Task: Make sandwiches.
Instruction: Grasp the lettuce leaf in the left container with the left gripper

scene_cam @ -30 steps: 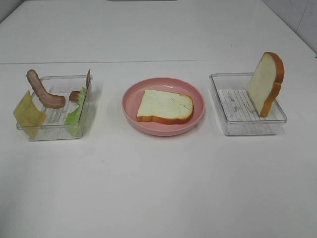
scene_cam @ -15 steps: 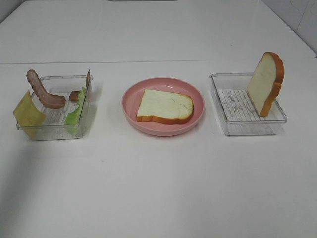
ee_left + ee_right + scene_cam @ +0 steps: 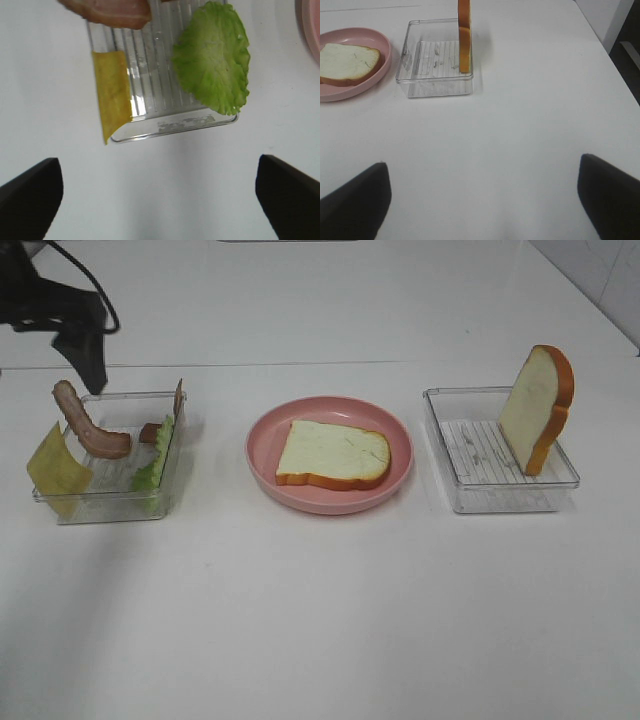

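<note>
One bread slice (image 3: 332, 454) lies flat on the pink plate (image 3: 262, 445). It also shows in the right wrist view (image 3: 347, 59). A second slice (image 3: 537, 408) stands upright in the right clear tray (image 3: 480, 495). The left clear tray (image 3: 110, 502) holds a bacon strip (image 3: 88, 425), a cheese square (image 3: 57, 470) and lettuce (image 3: 155, 462). My left gripper (image 3: 88, 365) hangs high by that tray's far left corner. In the left wrist view the left gripper (image 3: 160, 200) is open and empty, with lettuce (image 3: 212, 55), cheese (image 3: 112, 92) and bacon (image 3: 107, 10) below. My right gripper (image 3: 482, 200) is open and empty over bare table.
Another brown bacon strip (image 3: 178, 400) leans on the left tray's far right wall. In the right wrist view the upright slice (image 3: 464, 40) stands in its tray (image 3: 435, 85), beside the plate (image 3: 370, 82). The table's right edge (image 3: 600, 42) is close.
My left arm has come into the exterior high view at the top left, above the left tray. The food, plate and trays have not moved.
</note>
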You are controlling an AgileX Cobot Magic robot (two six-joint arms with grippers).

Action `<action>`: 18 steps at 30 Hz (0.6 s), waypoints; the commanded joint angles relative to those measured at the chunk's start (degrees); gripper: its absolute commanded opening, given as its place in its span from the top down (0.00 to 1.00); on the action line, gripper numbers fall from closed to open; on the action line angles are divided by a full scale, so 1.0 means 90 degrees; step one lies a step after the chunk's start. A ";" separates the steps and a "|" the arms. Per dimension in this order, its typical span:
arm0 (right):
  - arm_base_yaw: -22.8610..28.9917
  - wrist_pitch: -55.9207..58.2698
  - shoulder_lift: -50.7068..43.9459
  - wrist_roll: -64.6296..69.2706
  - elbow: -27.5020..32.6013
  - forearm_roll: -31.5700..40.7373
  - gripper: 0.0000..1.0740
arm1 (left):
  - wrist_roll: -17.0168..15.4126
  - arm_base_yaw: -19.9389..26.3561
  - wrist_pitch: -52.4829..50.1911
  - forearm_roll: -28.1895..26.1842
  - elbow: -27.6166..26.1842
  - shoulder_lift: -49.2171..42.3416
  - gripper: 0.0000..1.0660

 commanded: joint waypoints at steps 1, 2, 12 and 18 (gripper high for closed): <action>-0.0013 -0.0070 -0.0216 -0.0019 0.0019 -0.0019 0.13 | -0.0089 -0.0325 0.0649 -0.0013 -0.0318 0.0598 0.06; -0.0013 -0.0070 -0.0216 -0.0019 0.0019 -0.0019 0.13 | -0.0089 -0.0325 0.0649 -0.0013 -0.0318 0.0598 0.06; -0.0013 -0.0070 -0.0216 -0.0019 0.0019 -0.0019 0.13 | -0.0146 -0.0828 0.0598 -0.0013 -0.1210 0.1770 0.06; -0.0013 -0.0070 -0.0216 -0.0019 0.0019 -0.0019 0.13 | -0.0146 -0.0891 0.0528 -0.0013 -0.1388 0.2165 0.06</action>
